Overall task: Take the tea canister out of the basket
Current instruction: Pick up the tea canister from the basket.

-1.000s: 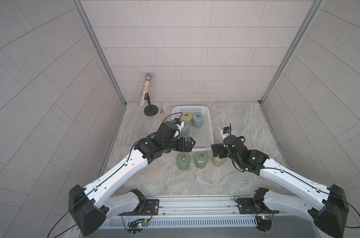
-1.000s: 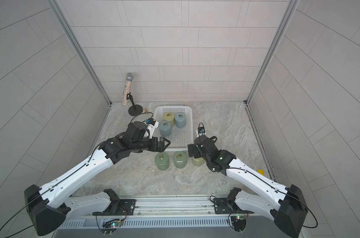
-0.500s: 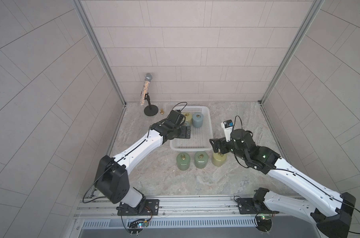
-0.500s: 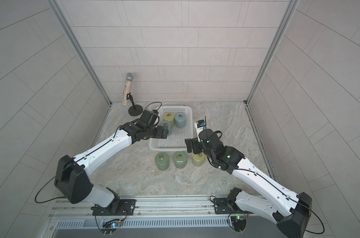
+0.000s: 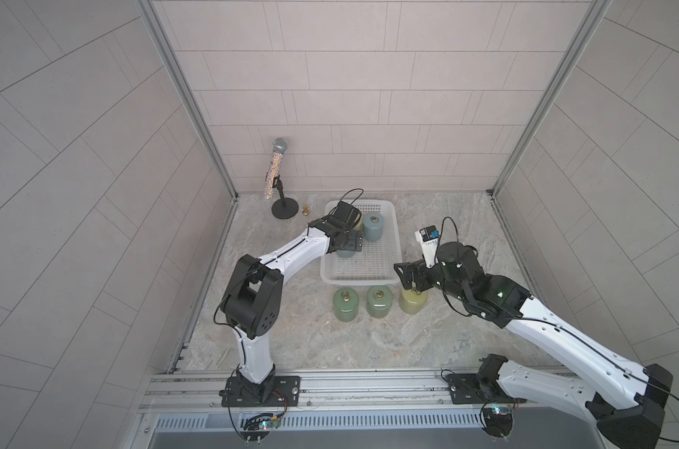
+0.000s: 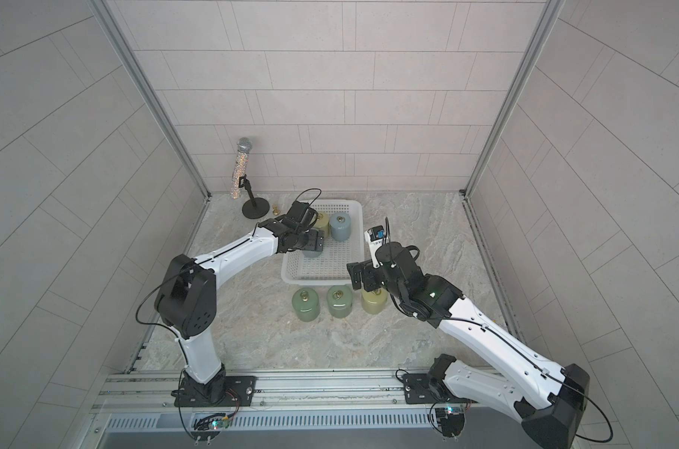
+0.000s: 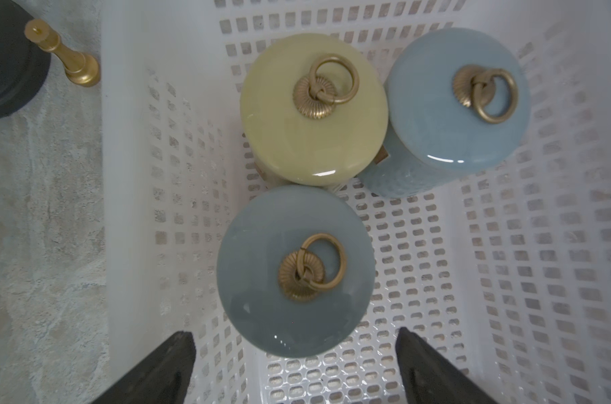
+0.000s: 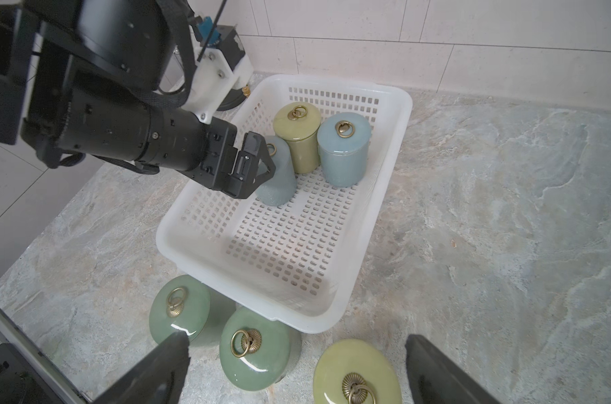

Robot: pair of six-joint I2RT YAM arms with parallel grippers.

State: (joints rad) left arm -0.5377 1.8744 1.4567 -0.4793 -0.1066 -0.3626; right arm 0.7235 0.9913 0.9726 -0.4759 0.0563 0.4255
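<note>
In both top views, I am seeing the left gripper (image 5: 349, 245) reaching farther into the basket (image 5: 398, 248) than a second ago, from its near left corner to above the grey-blue tea canister (image 5: 345, 255) on the left edge. The right gripper (image 5: 406, 276) is hanging wide open, so I am judging another extraction as starting. In the left wrist view, the fingers (image 7: 171, 363) are standing apart and gripping nothing, with the canister's lid ring (image 7: 318, 262) facing up. In the right wrist view it is standing on its base, long axis vertical.
</note>
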